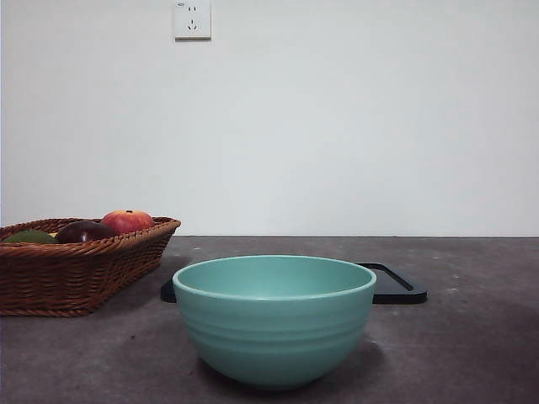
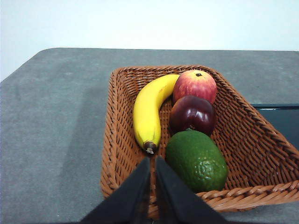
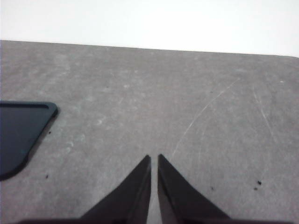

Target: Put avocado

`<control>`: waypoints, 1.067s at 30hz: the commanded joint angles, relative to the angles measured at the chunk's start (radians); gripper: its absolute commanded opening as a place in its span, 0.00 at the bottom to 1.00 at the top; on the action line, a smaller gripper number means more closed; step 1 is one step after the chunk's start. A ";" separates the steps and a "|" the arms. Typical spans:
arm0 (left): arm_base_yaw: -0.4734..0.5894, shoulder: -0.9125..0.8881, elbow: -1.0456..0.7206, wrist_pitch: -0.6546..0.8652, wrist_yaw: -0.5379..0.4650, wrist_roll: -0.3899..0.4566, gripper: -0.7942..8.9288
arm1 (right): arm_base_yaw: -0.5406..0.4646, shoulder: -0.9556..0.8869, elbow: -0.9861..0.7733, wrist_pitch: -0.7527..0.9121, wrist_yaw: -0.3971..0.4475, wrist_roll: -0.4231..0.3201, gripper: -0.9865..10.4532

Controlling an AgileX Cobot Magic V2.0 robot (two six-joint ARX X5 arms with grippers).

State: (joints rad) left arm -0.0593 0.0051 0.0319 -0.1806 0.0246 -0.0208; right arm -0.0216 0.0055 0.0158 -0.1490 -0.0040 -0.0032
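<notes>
While avocado [image 2: 196, 160] lies in basket [image 2: 261, 140], both end effectors narrow, empty; no readable writing.

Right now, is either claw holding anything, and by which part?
Nothing is held. The left claw is shut and empty above the basket, near the avocado. The right claw is shut over bare table.

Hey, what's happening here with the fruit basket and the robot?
Nothing is being handled yet. The avocado lies in the wicker basket beside a banana, a dark purple fruit and a red apple. The left pincer hangs shut above the basket's near edge; the right pincer waits shut over bare table. A teal bowl stands in front.
</notes>
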 commanded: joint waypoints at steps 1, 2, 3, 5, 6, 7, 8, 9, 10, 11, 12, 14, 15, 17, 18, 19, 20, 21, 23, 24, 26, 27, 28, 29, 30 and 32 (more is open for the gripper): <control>0.002 -0.002 -0.021 -0.005 -0.002 -0.026 0.10 | -0.002 -0.002 -0.005 0.037 0.001 0.014 0.10; 0.002 -0.002 -0.020 -0.005 -0.003 -0.026 0.10 | -0.002 -0.002 -0.005 0.045 0.001 0.034 0.10; 0.002 -0.002 -0.018 -0.003 -0.003 -0.027 0.10 | -0.002 -0.002 -0.005 0.057 0.000 0.047 0.10; 0.002 -0.002 -0.004 0.001 -0.003 -0.053 0.10 | -0.002 -0.002 -0.001 0.074 0.001 0.084 0.10; 0.001 -0.002 0.009 0.005 -0.003 -0.075 0.10 | -0.001 -0.002 0.005 0.074 0.001 0.111 0.10; 0.000 -0.002 0.025 0.013 -0.003 -0.098 0.10 | -0.001 -0.002 0.013 0.071 0.007 0.139 0.10; 0.000 -0.002 0.041 0.022 -0.003 -0.119 0.10 | -0.002 -0.001 0.022 0.071 0.016 0.165 0.10; 0.000 -0.002 0.062 0.031 -0.003 -0.142 0.10 | -0.001 0.002 0.034 0.070 0.034 0.204 0.10; 0.000 0.002 0.088 0.040 -0.003 -0.155 0.10 | -0.001 0.008 0.051 0.070 0.048 0.246 0.10; 0.000 0.007 0.111 0.043 -0.004 -0.156 0.10 | -0.001 0.014 0.068 0.070 0.051 0.276 0.10; 0.000 0.018 0.141 0.042 -0.006 -0.156 0.10 | -0.001 0.024 0.090 0.069 0.050 0.301 0.10; 0.000 0.049 0.202 0.030 -0.006 -0.156 0.10 | 0.000 0.053 0.140 0.059 0.048 0.326 0.10; 0.000 0.071 0.237 0.016 -0.006 -0.156 0.10 | 0.000 0.072 0.171 0.044 0.043 0.336 0.10; 0.000 0.121 0.305 -0.011 -0.006 -0.155 0.10 | 0.000 0.111 0.230 0.009 0.031 0.358 0.10; 0.000 0.151 0.342 -0.028 -0.006 -0.155 0.10 | 0.000 0.135 0.261 -0.007 0.011 0.364 0.10; 0.000 0.180 0.378 -0.047 -0.005 -0.155 0.10 | 0.000 0.159 0.293 -0.026 -0.019 0.363 0.10; 0.000 0.206 0.412 -0.063 -0.005 -0.155 0.10 | 0.000 0.177 0.317 -0.043 -0.040 0.363 0.10; 0.000 0.235 0.449 -0.082 -0.001 -0.155 0.10 | 0.000 0.205 0.356 -0.070 -0.071 0.363 0.10; 0.000 0.290 0.520 -0.118 0.006 -0.156 0.10 | 0.000 0.252 0.417 -0.110 -0.113 0.362 0.10; 0.000 0.316 0.552 -0.129 0.014 -0.156 0.10 | 0.000 0.273 0.444 -0.125 -0.131 0.361 0.10; 0.000 0.376 0.618 -0.144 0.032 -0.155 0.10 | 0.000 0.323 0.504 -0.146 -0.169 0.354 0.10; 0.000 0.408 0.651 -0.146 0.040 -0.155 0.10 | 0.000 0.348 0.531 -0.148 -0.192 0.341 0.10; 0.000 0.440 0.683 -0.146 0.053 -0.154 0.10 | 0.000 0.373 0.558 -0.151 -0.218 0.324 0.10; 0.000 0.470 0.713 -0.149 0.069 -0.154 0.10 | 0.000 0.396 0.582 -0.155 -0.242 0.311 0.10; 0.000 0.502 0.743 -0.157 0.093 -0.154 0.10 | 0.000 0.422 0.610 -0.163 -0.270 0.296 0.10; 0.000 0.560 0.800 -0.186 0.149 -0.153 0.10 | 0.000 0.473 0.666 -0.203 -0.321 0.270 0.10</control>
State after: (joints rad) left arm -0.0593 0.5381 0.8032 -0.3599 0.1459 -0.1741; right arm -0.0216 0.4580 0.6556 -0.3428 -0.3061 0.3046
